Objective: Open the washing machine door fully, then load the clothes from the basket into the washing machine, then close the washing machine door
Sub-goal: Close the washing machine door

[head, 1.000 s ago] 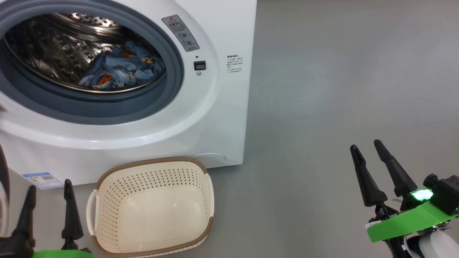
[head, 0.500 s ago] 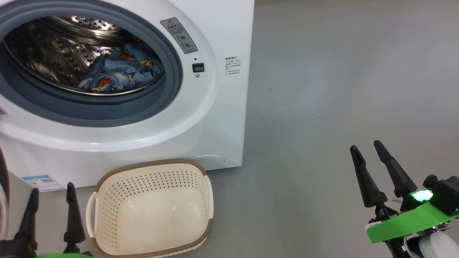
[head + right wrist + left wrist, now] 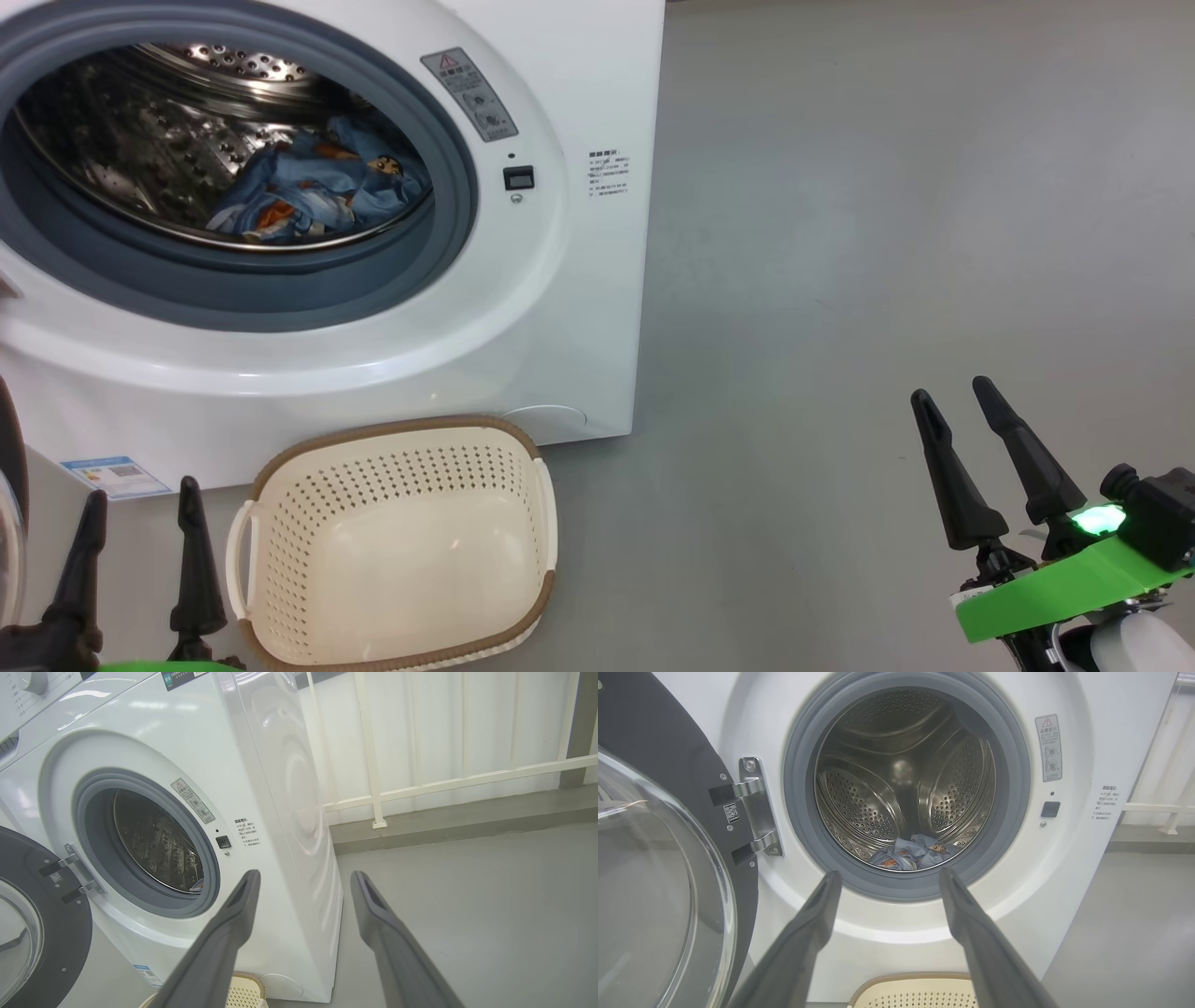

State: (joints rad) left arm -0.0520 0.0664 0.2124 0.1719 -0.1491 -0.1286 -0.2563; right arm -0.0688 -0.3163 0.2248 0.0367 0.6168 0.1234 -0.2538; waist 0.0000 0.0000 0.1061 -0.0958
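Honestly not much has changed over the last second. The view wobbles a touch, but nothing in the scene has gone anywhere.

Going from the left:
- **Door:** the washing machine door (image 3: 658, 868) hangs swung wide open on its hinge (image 3: 754, 807), same as before.
- **Left arm:** the left claw (image 3: 142, 490) sits low with its fingers spread and nothing between them, just beside the basket (image 3: 392, 427).
- **Basket:** it's on the floor (image 3: 840, 233) right against the foot of the washing machine (image 3: 560, 308), and it's still empty.
- **Clothes:** the clothes (image 3: 317, 191) lie in a heap at the bottom of the steel drum (image 3: 121, 140), behind the grey gasket (image 3: 280, 289).
- **Right arm:** way over on the right, the right claw (image 3: 950, 390) hovers over bare floor, also spread and empty. It has dipped a hair at most.

So I'd say loading is done and only shutting the door is left. The left arm looks closest to it.

On writing, it's slim pickings:
- There's a QR sticker (image 3: 731, 813) by the hinge.
- The blue energy sticker (image 3: 114, 474) sits at the lower corner.
- The grey warning label (image 3: 470, 93) has a red triangle and some icons.
- Below it is a dark latch socket (image 3: 519, 176), then a block of small print (image 3: 609, 174) on the front.

All of it is too tiny to read, and I can't make out a brand name.
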